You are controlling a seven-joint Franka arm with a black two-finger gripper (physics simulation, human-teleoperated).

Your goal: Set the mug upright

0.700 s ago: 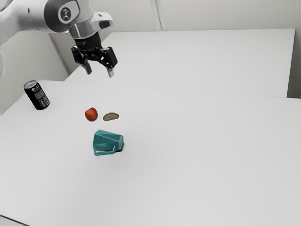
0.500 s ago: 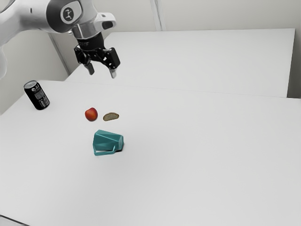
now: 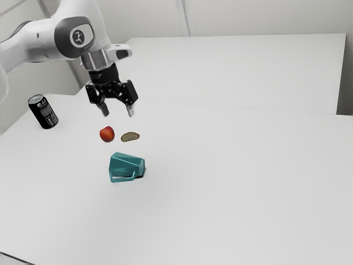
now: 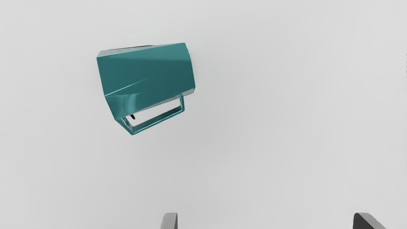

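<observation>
A plain white table point(image 3: 231, 187) fills the foreground, with another white surface point(image 3: 237, 72) beyond it and pale walls point(image 3: 265, 16) behind. The gripper point(image 3: 118, 112) is spread wide above the table, its fingers point(image 4: 170, 221) well apart, holding and touching nothing. The teal mug point(image 3: 127, 166) lies on its side on the table, near a red fruit point(image 3: 107, 134) and a flat brownish piece point(image 3: 130, 137). A black can point(image 3: 43, 112) toward the exterior view's left bears pale print too small to read; the arm point(image 3: 36, 41) carries a round emblem point(image 3: 79, 37).
</observation>
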